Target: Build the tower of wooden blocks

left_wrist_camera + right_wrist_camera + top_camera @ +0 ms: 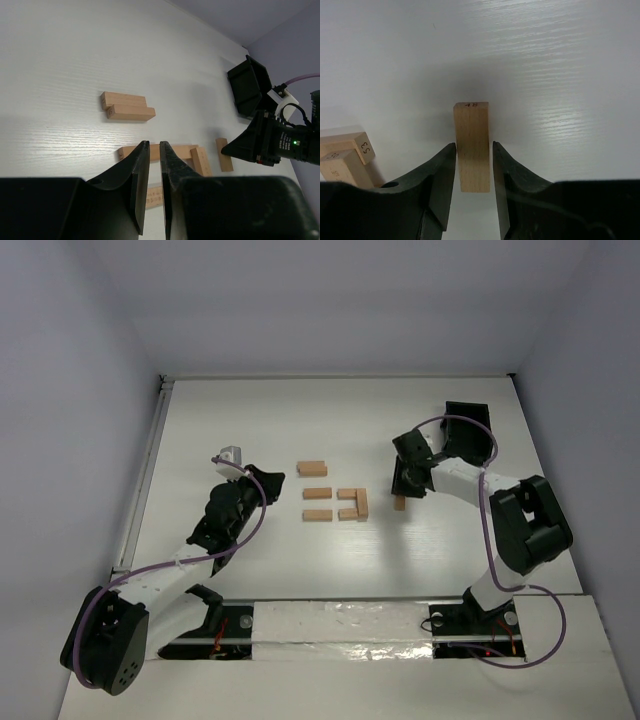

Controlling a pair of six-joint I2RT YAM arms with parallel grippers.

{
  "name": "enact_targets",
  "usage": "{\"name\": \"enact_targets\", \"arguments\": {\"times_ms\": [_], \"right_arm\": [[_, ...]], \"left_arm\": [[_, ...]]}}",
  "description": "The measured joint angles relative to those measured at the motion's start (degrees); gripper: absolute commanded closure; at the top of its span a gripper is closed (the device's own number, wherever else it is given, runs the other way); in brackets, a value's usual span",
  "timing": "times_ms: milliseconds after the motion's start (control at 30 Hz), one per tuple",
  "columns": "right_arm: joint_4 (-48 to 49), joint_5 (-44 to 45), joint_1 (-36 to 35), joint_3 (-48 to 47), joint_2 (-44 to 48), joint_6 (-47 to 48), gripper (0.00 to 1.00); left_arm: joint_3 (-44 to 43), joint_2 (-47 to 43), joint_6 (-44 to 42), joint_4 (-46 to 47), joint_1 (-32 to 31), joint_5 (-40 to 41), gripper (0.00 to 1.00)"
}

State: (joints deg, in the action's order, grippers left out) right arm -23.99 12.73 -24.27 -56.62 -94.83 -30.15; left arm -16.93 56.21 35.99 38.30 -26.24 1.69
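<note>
Straddling the lone block (472,145), my right gripper (474,165) has narrow jaws flanking it (contact unclear). Its long axis runs straight ahead between them.

Lone block (399,503) mostly hidden under right arm in top view.

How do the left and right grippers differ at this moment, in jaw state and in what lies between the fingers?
The left gripper has its jaws nearly together with nothing between them; the right gripper straddles a single wood block, with slim gaps either side. The left hangs short of the block cluster; the right sits over the lone block away from it. Both have black fingers.
</note>
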Motion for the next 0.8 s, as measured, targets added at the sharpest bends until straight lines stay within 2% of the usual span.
{"name": "enact_targets", "arguments": {"times_ms": [100, 267, 600, 800], "right_arm": [[0.02, -0.35, 0.00, -0.31, -1.16, 0.17, 0.61], [0.07, -0.74, 0.00, -0.42, -1.68, 0.39, 0.71], [0.44, -1.16, 0.00, -0.42, -0.98, 0.52, 0.73], [-0.31, -2.56, -0.02, -0.57, 5.86, 1.05, 0.74]], "left_arm": [[0.00, 0.00, 0.00, 0.00, 0.00, 0.00, 0.88], [0.00, -0.02, 0.00, 0.00, 0.00, 0.02, 0.88], [-0.04, -0.02, -0.02, 0.00, 0.00, 0.07, 0.88], [-0.04, 0.00, -0.07, 0.00, 0.00, 0.09, 0.88]]}}
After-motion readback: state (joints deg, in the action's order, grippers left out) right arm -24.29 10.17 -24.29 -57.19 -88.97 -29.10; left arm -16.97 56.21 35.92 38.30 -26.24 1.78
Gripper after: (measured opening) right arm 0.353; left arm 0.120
